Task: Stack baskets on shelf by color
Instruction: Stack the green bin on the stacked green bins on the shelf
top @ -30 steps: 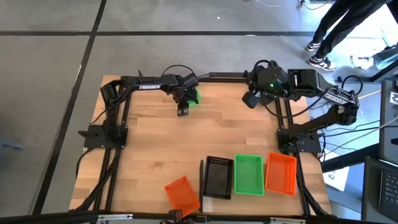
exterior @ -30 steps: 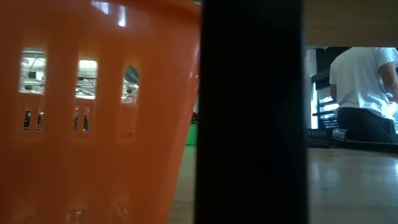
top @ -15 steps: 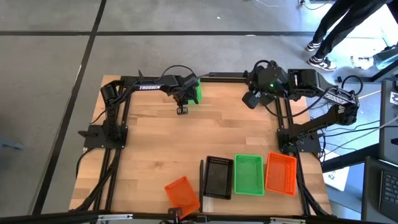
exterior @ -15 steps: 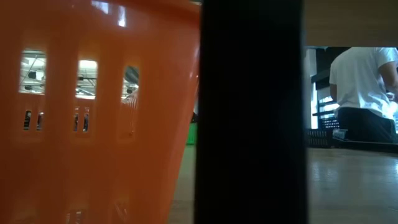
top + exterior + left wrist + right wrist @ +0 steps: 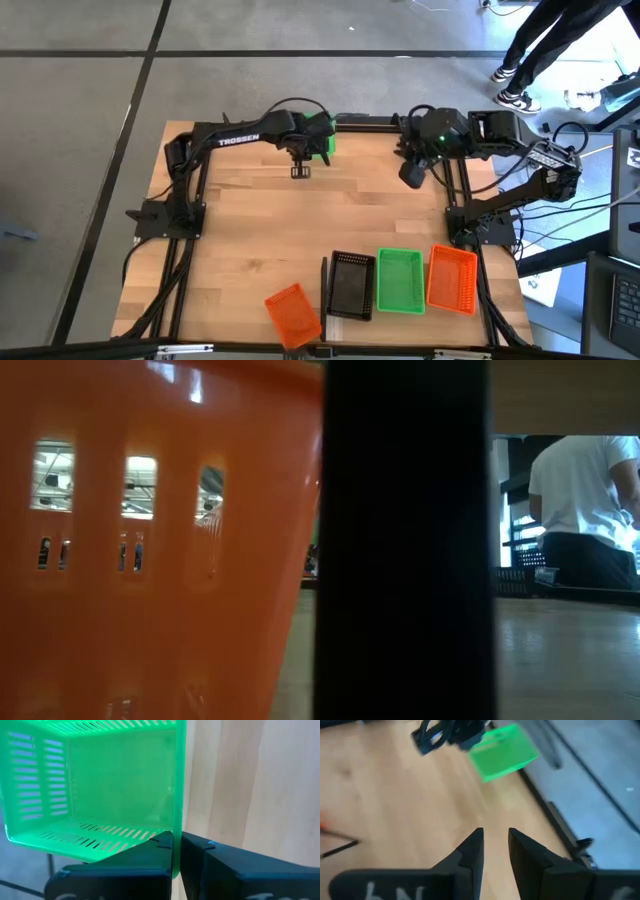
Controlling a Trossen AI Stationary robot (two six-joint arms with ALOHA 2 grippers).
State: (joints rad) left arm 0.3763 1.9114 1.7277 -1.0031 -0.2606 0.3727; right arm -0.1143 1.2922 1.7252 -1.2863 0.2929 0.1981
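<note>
Left claw (image 5: 176, 851) pinched shut on one thin wall of the green basket (image 5: 318, 139), held at the worktop's (image 5: 250, 240) far edge. Carry step, I judge. Next: swing it near-right and nest it squarely in the green basket on the row (image 5: 400, 280). Slotted, glossy, flexible plastic. Right claw (image 5: 495, 845) narrowly parted, empty, far right.
</note>
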